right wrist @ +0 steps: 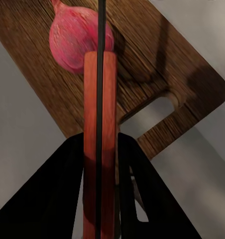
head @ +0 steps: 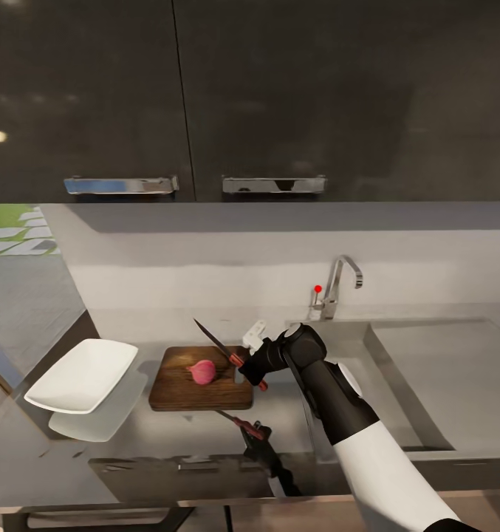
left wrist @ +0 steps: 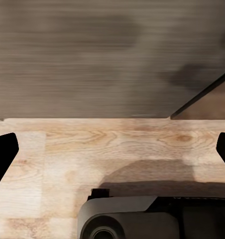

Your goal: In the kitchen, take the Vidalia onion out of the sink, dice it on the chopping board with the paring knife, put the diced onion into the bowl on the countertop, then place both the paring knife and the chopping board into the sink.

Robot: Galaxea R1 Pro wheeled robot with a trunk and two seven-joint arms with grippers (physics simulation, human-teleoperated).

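The right gripper [head: 251, 362] pinches the knife [head: 218, 343] by its red handle, blade raised and slanting up and away over the chopping board [head: 198, 391]. The onion [head: 202, 372] sits whole near the board's middle, just below and ahead of the blade; in the right wrist view the blade line runs straight across the onion [right wrist: 78, 37], so the cut looks aligned. The bowl [head: 82, 374] waits beside the board, sink [head: 397, 384] on the other side. Left gripper's fingers [left wrist: 4, 154] stand spread over wood flooring, far from the work.

head high, wrist close, chopping board [head: 200, 378] shared
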